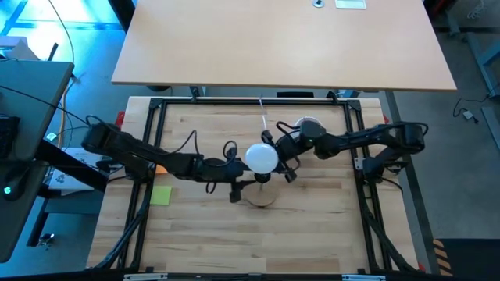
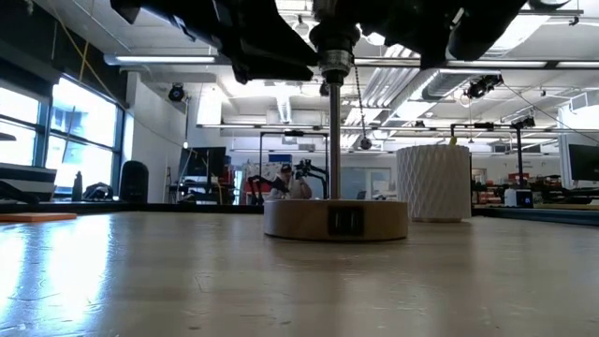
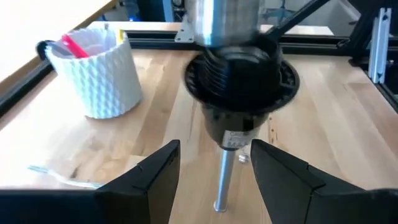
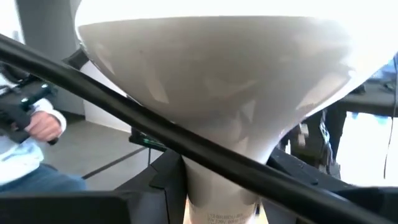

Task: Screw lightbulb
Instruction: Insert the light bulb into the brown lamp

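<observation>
The bulb [image 1: 262, 157] stands upright at table centre, neck down, its silvery thread sitting in the black socket [image 3: 242, 81] atop the stem [image 2: 334, 140] of the wooden base [image 2: 336, 220]. Its long axis is vertical, in line with the stem.

The right gripper [image 1: 280, 156] holds the bulb's narrow neck from the right. The left gripper [image 3: 214, 168] stands open just left of the stem, below the socket, fingers clear on both sides. Both arms are equally near.

Only the left wrist view shows thread meeting socket; the high view shows only the globe.

Big windows [image 2: 56, 131] at left; ceiling strip lights [image 2: 187, 60]; tan desk [image 1: 281, 43] behind.
</observation>
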`<state>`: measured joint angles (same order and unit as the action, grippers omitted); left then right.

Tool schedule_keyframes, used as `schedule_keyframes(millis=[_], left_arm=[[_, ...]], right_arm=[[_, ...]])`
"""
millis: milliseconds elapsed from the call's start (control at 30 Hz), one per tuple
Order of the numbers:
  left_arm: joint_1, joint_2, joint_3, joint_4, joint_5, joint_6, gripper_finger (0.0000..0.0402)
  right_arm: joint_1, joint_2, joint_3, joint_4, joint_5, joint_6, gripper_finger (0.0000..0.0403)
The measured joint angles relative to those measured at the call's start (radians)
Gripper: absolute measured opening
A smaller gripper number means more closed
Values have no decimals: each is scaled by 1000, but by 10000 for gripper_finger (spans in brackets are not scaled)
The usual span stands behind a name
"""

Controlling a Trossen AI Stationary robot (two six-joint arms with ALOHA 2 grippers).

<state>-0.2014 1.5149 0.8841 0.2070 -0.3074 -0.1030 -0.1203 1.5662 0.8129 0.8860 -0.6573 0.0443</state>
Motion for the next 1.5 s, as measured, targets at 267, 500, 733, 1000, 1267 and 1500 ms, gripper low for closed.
schedule_keyframes(millis=[267, 500, 733, 1000, 1267, 1500], left_arm=[[-26, -41, 0, -91, -89, -30, 193], [-38, -29, 1, -100, -113, -35, 193], [-54, -29, 0, -96, -128, -43, 193], [-142, -53, 0, -91, -274, -12, 193], [-196, -105, 0, -91, -391, 36, 193], [-220, -107, 0, -108, -436, 35, 193]], right_arm=[[-7, -44, -4, -42, -6, -7, 147], [29, -63, -4, -93, 45, -22, 147], [50, -48, -4, -129, 102, -35, 147], [82, -51, -3, -176, 141, -50, 147], [88, -62, -12, -199, 201, -51, 147], [128, -173, -121, -139, 438, -63, 147]])
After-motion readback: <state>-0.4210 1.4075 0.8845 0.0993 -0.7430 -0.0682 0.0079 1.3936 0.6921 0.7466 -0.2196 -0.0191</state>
